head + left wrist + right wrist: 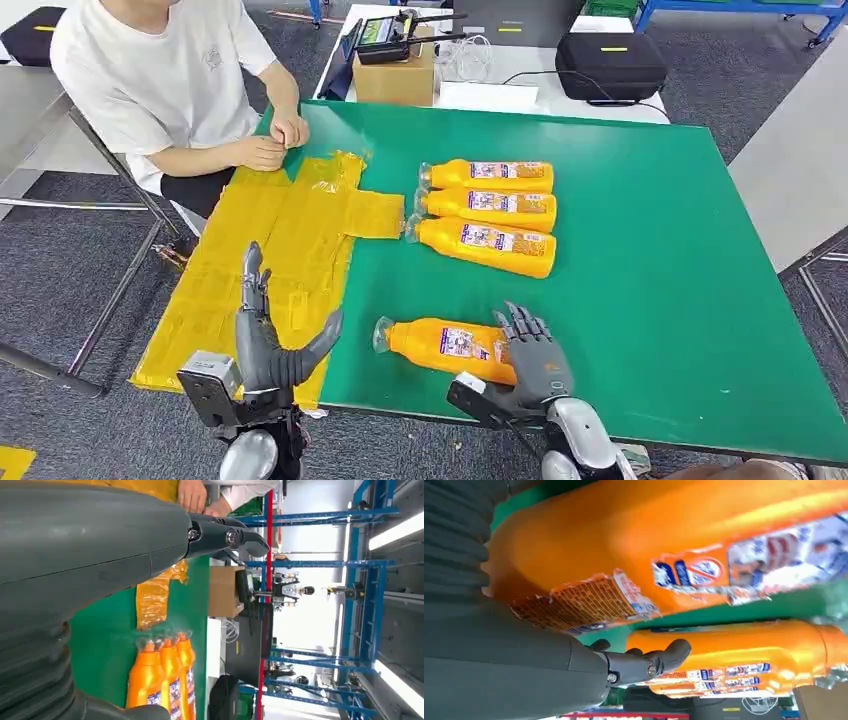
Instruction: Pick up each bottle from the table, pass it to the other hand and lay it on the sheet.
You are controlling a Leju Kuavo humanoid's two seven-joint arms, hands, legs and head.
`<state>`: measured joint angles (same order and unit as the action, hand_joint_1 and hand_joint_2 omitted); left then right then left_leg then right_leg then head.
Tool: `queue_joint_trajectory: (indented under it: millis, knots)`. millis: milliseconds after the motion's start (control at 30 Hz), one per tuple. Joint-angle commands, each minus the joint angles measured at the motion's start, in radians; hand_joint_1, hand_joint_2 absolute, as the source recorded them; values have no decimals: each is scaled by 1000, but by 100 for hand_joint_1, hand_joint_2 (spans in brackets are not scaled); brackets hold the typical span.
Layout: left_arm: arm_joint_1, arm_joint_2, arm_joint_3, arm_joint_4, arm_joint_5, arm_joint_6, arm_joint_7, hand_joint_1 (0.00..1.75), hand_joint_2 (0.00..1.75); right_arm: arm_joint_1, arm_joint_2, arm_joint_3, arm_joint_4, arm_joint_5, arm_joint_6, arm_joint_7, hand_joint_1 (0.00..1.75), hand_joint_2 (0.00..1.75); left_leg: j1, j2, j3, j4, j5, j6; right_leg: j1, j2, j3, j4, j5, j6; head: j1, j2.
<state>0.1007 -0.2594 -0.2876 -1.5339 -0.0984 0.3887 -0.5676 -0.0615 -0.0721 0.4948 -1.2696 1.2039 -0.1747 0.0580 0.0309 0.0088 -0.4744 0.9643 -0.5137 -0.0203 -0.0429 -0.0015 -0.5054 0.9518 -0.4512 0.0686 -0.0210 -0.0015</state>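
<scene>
An orange bottle (445, 345) lies on its side near the front edge of the green table (650, 250), cap toward the yellow sheet (300, 230). My right hand (530, 360) sits at its base end with fingers spread over it; in the right wrist view the bottle (674, 540) looms close and the thumb (649, 662) stands apart from it. Three more orange bottles (490, 210) lie side by side farther back. My left hand (265, 345) hovers open over the sheet's near edge, holding nothing.
A person in a white shirt (170, 70) sits at the table's far left corner, hands (270, 140) resting on the sheet's far end. A cardboard box (395, 75) and a black case (610, 62) stand on the table behind.
</scene>
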Motion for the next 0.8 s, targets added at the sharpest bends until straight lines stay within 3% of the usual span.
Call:
queue_joint_trajectory:
  millis: [33,100,133,167,200,267,333,567,800]
  knots:
    - [-17,-22,61,23,-21,-35,26,0,175,-91,-101,103,93,2,169,34,0,175,0,0,2,-1,0,2,1,1,1,-1,0,-2,0,0]
    - [-27,-31,72,39,-20,-37,30,0,175,-123,-114,129,155,-9,186,37,0,175,0,1,2,-1,0,3,1,1,2,-2,1,-3,0,0]
    - [-31,-32,76,46,-21,-36,29,0,175,-138,-123,136,178,-28,197,29,37,175,0,0,2,-1,0,2,0,1,2,-2,0,-2,0,0]
    - [-33,-32,78,49,-22,-35,28,0,175,-149,-127,145,189,-37,201,24,131,175,1,1,3,-2,0,3,2,1,4,-4,1,-4,0,0]
    - [-35,-31,81,54,-22,-35,28,0,175,-162,-129,143,203,-73,211,10,155,175,1,1,4,-2,0,2,1,1,3,-3,1,-3,0,0]
    - [-43,-26,76,72,-19,-45,27,0,175,-197,-116,137,261,-167,248,-37,175,175,1,2,6,-2,1,3,2,1,5,-4,1,-4,0,0]
    - [-56,-24,64,91,-9,-51,22,0,175,-242,-98,150,362,-242,268,-66,175,175,1,2,7,-3,1,3,2,1,6,-4,2,-5,0,0]
    - [-61,-24,59,96,-6,-49,21,0,175,-257,-90,162,410,-252,257,-75,175,175,1,2,14,-2,2,3,2,2,12,-4,2,-4,0,0]
    - [-75,-14,51,113,7,-39,16,0,175,-310,-63,207,575,-293,261,-72,175,175,2,4,20,-2,1,2,3,4,18,-4,2,-4,0,0]
